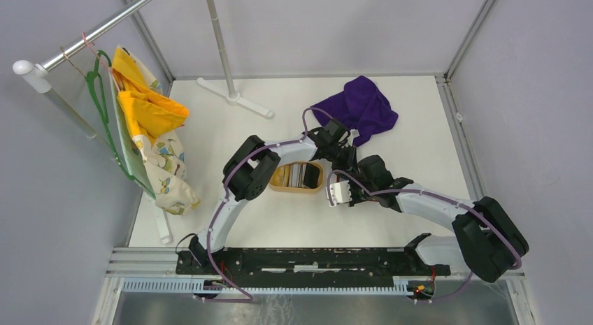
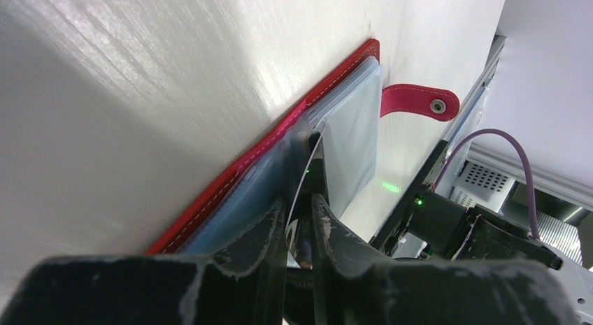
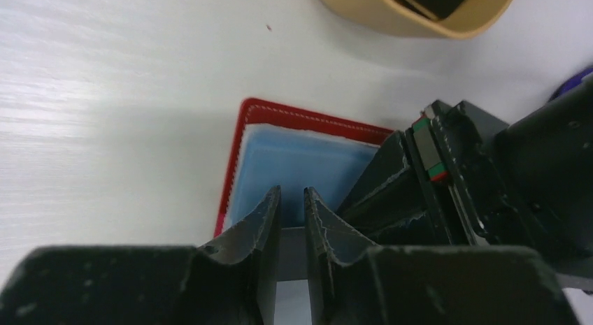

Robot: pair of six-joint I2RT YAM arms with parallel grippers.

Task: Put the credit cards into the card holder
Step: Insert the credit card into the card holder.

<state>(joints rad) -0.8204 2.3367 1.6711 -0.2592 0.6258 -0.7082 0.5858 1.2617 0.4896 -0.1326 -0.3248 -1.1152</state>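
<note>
The red card holder (image 2: pixel 222 182) lies open on the white table, its clear sleeves (image 2: pixel 353 140) up and its snap tab (image 2: pixel 419 101) sticking out. My left gripper (image 2: pixel 299 199) is shut on a thin credit card (image 2: pixel 308 161), held edge-on with its far end at a sleeve's mouth. In the right wrist view my right gripper (image 3: pixel 292 193) hovers over the card holder's (image 3: pixel 246 129) blue sleeve, jaws a narrow gap apart with something grey in the gap; whether it is gripped is unclear. The left gripper's fingers (image 3: pixel 391 175) stand beside it. More credit cards (image 1: pixel 299 173) lie in the tray.
The oval wooden tray (image 1: pixel 297 189) sits just left of both grippers (image 1: pixel 346 175), which hide the card holder from above. A purple cloth (image 1: pixel 360 108) lies at the back right. A white stand (image 1: pixel 234 98) and hung clothes (image 1: pixel 150 129) are at the back left.
</note>
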